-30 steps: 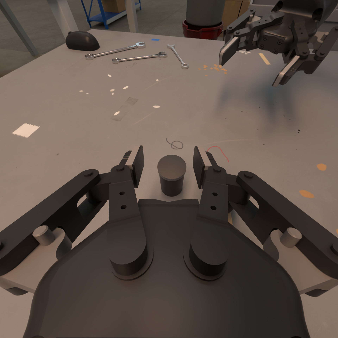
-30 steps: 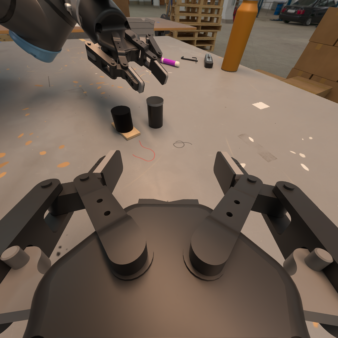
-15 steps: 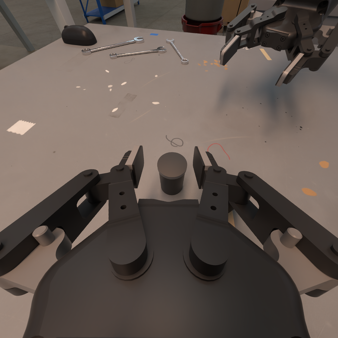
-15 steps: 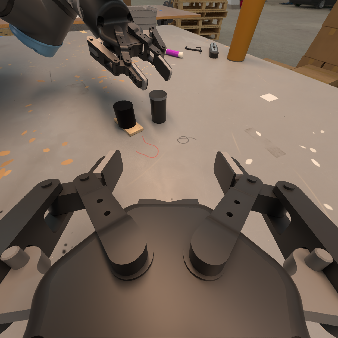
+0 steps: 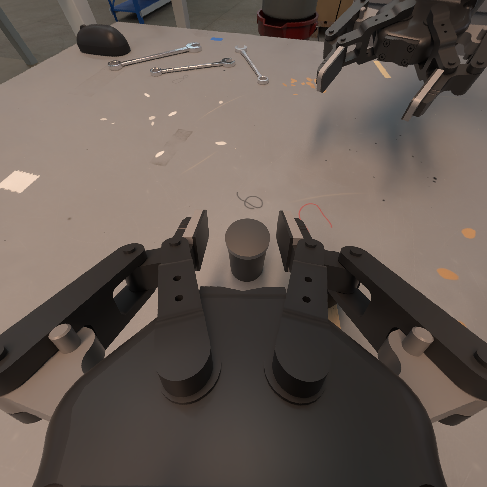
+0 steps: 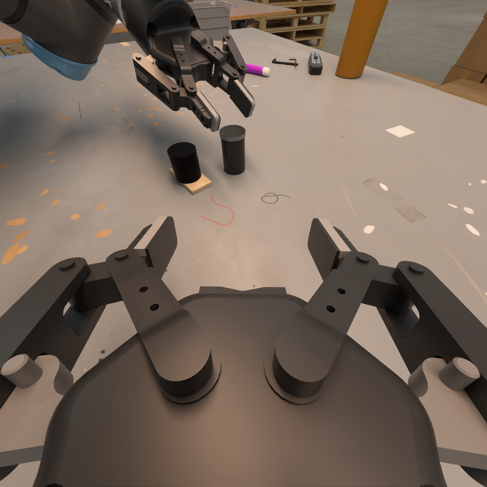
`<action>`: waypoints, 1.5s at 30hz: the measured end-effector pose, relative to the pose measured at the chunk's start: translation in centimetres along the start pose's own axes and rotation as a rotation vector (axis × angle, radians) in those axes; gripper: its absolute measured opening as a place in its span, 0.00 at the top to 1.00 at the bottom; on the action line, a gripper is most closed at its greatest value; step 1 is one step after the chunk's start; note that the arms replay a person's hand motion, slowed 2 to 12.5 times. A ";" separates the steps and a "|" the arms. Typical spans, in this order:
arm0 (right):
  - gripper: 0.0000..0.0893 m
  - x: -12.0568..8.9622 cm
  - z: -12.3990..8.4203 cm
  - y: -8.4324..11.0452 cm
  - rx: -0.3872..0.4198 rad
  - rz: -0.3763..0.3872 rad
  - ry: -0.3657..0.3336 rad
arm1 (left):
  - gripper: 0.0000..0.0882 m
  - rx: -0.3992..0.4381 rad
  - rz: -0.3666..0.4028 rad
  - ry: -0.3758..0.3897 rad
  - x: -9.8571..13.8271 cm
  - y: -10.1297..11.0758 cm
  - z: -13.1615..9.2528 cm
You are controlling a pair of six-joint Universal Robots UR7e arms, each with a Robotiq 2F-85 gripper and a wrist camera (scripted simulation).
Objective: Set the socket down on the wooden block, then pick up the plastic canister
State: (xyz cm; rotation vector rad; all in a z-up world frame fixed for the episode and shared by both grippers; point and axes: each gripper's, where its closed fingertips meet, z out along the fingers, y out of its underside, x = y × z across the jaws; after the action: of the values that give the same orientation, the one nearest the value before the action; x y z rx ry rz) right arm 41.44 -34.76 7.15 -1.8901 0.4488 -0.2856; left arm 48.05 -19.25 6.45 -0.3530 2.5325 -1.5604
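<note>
The plastic canister (image 6: 233, 151), dark grey with a flat cap, stands upright on the table. It also shows in the left wrist view (image 5: 247, 253), below and between my fingers. My left gripper (image 5: 242, 232) is open and hovers just above the canister without touching it; it shows in the right wrist view (image 6: 229, 113) too. The black socket (image 6: 184, 162) stands upright on the small wooden block (image 6: 201, 184), just left of the canister. My right gripper (image 6: 242, 237) is open and empty, well short of both; it also shows in the left wrist view (image 5: 369, 87).
Three wrenches (image 5: 155, 56) and a black domed object (image 5: 102, 40) lie at the table's far side. A purple marker (image 6: 257, 69), a hex key (image 6: 286, 62), a small black tool (image 6: 315, 62) and an orange bottle (image 6: 359, 39) are beyond the left gripper.
My left gripper has come lower, its fingertips now level with the canister's cap, still open. The right wrist view has shifted slightly. Socket and canister have not moved.
</note>
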 end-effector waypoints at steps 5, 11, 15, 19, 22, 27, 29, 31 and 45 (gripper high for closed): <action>0.04 -0.1 0.0 0.0 0.001 0.008 -0.009 | 0.47 -0.017 0.008 0.008 0.1 0.2 0.2; 0.04 -0.2 0.0 -0.1 0.005 0.020 -0.019 | 0.50 -0.038 0.023 0.023 0.3 0.4 0.5; 0.04 -0.3 0.0 0.0 0.005 0.027 -0.028 | 0.53 -0.068 0.032 0.036 0.5 0.8 0.7; 0.04 -0.3 0.0 0.1 -0.001 0.028 -0.032 | 0.54 -0.105 0.039 0.037 0.5 1.4 0.9; 0.04 -0.4 0.1 0.2 -0.007 0.028 -0.035 | 0.53 -0.123 0.041 0.035 0.3 1.8 1.0; 0.04 -0.6 0.3 0.5 -0.026 0.030 -0.044 | 0.53 -0.137 0.038 0.039 0.2 2.1 1.3; 0.04 -0.6 0.4 0.6 -0.037 0.031 -0.048 | 0.53 -0.144 0.037 0.045 0.3 2.2 1.4; 0.04 -0.7 0.5 0.8 -0.048 0.033 -0.052 | 0.53 -0.153 0.037 0.049 0.3 2.3 1.5; 0.04 -1.2 1.1 1.5 -0.101 0.031 -0.065 | 0.63 -0.176 0.032 0.080 0.5 2.4 1.9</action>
State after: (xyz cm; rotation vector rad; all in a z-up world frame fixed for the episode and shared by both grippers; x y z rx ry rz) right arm 40.59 -33.81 5.36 -1.9833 0.4550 -0.1833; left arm 47.76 -19.99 3.41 -0.2737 2.7304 -1.3704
